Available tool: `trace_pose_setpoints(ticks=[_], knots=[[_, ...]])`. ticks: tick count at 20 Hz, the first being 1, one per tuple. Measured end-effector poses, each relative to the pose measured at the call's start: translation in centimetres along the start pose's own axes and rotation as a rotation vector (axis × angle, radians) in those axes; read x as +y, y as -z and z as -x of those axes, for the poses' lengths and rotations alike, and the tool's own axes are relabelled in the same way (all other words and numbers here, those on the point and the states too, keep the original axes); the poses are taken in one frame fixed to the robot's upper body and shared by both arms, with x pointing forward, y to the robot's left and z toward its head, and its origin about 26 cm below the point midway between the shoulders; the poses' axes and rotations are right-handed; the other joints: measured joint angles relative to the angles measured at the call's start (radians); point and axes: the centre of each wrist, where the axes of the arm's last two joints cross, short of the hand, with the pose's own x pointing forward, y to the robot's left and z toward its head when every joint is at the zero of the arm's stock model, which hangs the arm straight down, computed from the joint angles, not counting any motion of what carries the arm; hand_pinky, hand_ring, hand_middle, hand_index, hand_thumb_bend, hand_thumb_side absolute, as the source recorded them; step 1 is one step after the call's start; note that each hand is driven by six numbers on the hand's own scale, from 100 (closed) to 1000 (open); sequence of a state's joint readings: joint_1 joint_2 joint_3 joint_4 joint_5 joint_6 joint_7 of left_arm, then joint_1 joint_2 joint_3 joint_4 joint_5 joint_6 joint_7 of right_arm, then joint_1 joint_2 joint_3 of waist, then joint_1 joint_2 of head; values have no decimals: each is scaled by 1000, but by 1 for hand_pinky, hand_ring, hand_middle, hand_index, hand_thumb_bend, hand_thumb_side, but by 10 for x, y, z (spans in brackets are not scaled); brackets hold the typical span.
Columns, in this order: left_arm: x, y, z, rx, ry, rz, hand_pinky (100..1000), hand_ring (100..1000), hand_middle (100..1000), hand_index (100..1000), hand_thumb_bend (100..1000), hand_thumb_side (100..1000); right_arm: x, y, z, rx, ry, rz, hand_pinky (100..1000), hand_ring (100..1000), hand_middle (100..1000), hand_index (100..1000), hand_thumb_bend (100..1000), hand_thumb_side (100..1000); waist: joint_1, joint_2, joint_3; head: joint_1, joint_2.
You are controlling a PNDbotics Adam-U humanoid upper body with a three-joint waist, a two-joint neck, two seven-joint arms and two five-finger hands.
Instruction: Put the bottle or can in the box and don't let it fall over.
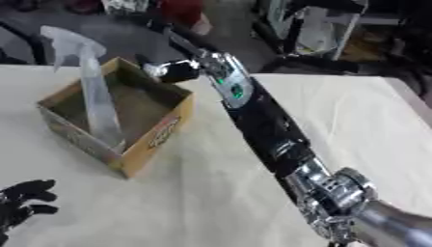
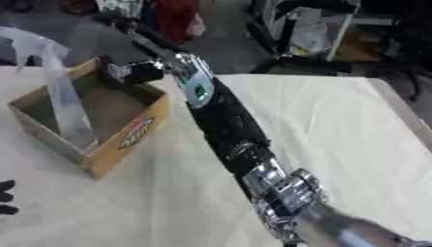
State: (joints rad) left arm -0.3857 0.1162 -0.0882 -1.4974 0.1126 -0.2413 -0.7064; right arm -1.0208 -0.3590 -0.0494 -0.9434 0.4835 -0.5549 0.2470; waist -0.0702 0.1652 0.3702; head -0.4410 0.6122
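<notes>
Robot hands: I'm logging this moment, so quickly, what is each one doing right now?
Left robot hand: open, holding nothing, resting near the lower left corner.
Right robot hand: by the box rim; its state cannot be told.

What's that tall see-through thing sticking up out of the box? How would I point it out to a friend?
Start at the pale cloth-covered table, then go to the open brown cardboard box at its far left. Inside, near the box's front corner, stands a tall clear plastic spray bottle. It is the only transparent, upright thing there, rising well above the box walls.
</notes>
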Motion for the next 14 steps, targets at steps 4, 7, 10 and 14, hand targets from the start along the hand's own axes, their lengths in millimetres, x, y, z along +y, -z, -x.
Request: trace_pose_setpoints(ticks=[4,7,10,14], knots=[[1,-28,8,62,-11,-77,757,958,692,892,100,861,-11,-42,14,38,110,66,892,973,972,996,100,470,0,-33,-84,67,48],[5,-50,8,100,-10,-152,757,956,692,892,100,846,-17,-76,15,43,237,131,845,931,920,930,100,470,-7,-63,-133,128,85],[10,-65,3,117,-3,-218,757,954,692,891,100,824,-22,-114,8,60,366,228,831,904,885,854,100,487,-14,-80,-183,189,114],[12,-82,-4,129,20,-270,758,954,693,891,100,810,-19,-167,-2,131,497,341,813,883,856,790,100,531,-8,-90,-230,266,140]])
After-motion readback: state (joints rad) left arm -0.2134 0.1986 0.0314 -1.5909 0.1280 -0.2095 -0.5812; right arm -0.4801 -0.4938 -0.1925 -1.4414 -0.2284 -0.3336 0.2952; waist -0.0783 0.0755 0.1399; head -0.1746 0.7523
